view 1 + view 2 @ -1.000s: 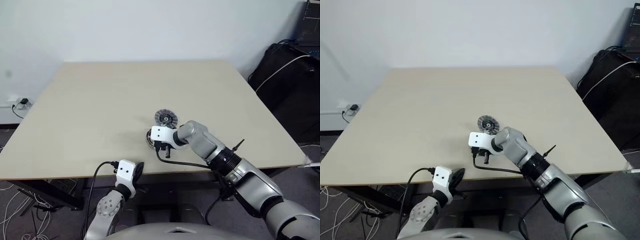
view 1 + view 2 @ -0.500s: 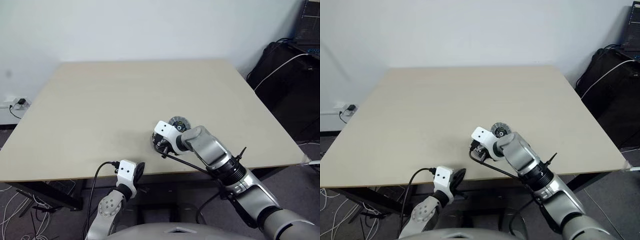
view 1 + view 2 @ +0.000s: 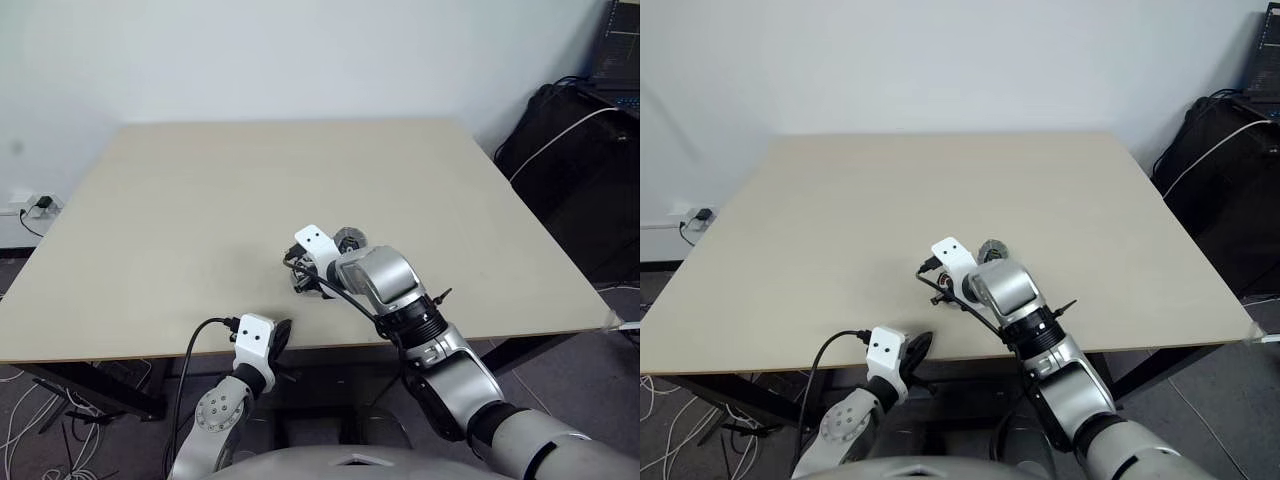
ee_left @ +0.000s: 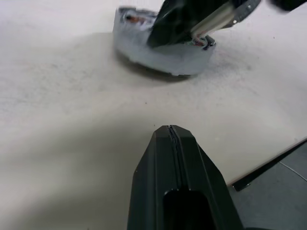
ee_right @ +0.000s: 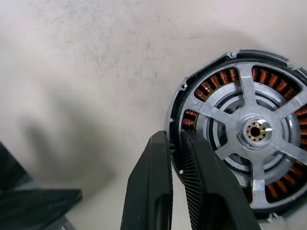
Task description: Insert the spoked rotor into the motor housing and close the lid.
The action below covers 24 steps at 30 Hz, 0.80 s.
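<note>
Worktop (image 3: pixel 200 200) first: broad, pale and mostly bare, with the small parts gathered near its front edge. Right gripper (image 5: pixel 176 143) reaches down there, its jaws nearly together and pinching the black rim of the motor housing, where the spoked rotor (image 5: pixel 254 129) sits over the copper windings. Whether the rotor is fully seated I cannot tell from here. To do this well, it should keep the rotor level, press the hub straight down, then let go without dragging the housing. Just behind lies the lid (image 3: pixel 350 238), partly hidden by the arm. Left gripper (image 4: pixel 171 136) hovers by the worktop's front edge, jaws closed and empty.
</note>
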Each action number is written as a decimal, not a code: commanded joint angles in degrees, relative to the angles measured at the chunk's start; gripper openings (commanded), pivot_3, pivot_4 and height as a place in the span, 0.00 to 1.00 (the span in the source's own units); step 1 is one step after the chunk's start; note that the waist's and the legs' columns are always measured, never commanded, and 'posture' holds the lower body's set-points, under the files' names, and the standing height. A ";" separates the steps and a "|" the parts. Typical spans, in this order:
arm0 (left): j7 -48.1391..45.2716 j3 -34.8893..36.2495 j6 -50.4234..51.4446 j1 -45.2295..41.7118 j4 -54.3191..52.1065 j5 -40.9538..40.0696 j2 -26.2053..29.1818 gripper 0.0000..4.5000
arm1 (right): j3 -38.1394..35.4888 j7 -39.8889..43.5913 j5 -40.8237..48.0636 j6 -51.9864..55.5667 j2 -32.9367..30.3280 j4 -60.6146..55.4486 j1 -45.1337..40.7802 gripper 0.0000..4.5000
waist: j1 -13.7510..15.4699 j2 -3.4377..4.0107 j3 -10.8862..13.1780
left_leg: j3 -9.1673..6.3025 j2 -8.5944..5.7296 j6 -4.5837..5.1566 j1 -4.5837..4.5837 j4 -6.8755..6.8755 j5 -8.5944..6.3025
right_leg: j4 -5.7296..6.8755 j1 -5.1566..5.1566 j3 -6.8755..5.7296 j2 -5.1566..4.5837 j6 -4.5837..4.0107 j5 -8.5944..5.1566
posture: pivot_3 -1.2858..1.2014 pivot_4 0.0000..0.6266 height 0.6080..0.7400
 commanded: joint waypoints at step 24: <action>-1.56 0.27 -2.05 -0.68 0.61 -0.46 0.70 0.00 | -5.04 -14.63 -6.63 -32.61 -10.80 -11.97 -0.65 0.01 | -0.42 0.01 0.01 | 0.03 -0.01 -0.01 0.01 -0.03 0.02 | -0.03 0.00 0.03 0.01 0.02 0.00 | 0.52 0.00 1.00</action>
